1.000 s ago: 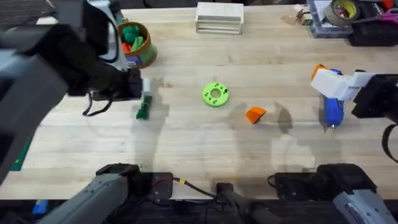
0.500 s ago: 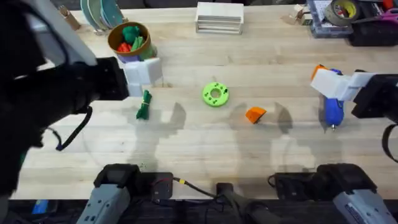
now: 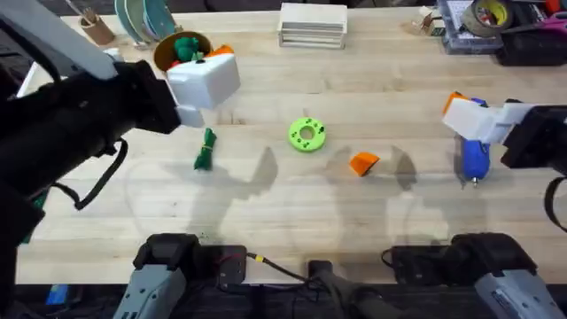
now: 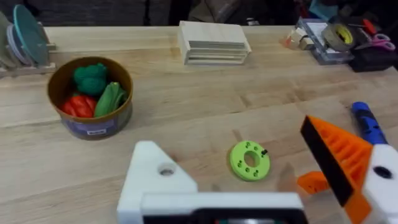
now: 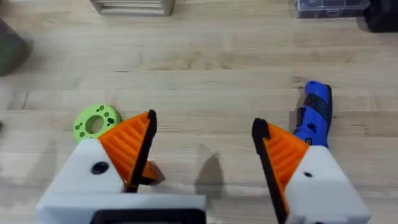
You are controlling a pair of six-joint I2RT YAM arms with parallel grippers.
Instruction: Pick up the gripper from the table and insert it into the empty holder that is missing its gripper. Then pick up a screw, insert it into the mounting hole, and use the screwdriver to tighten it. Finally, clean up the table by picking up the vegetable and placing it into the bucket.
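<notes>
Risk findings, taken from the left of the table to the right. At far left the bucket [image 3: 182,53] already carries toy produce, and the left gripper [image 4: 249,202] hangs raised just beside it. We find its fingers spread wide with nothing between them; one carries an orange ribbed pad, the other is the bare white holder [image 4: 155,180] with its mounting hole showing. We judge that a careless swing of this arm could knock the bucket over.

Nearer us, the vegetable [image 3: 205,149] lies loose on the table [image 3: 283,221], apart from everything. We expect it could be swept off position if the left arm descends without care.

Mid-table sits the green disc [image 3: 307,135]. Just right of it and nearer lies the loose orange pad [image 3: 363,163], untouched. We rate it the main hazard: a small wedge, likely to skid or tip under a poorly centred pinch, and easily seated crooked in the holder.

At right, the right gripper [image 5: 205,146] stands wide open and empty. The screwdriver [image 3: 474,151] lies just beside it; we judge a sideways move could roll it away.
</notes>
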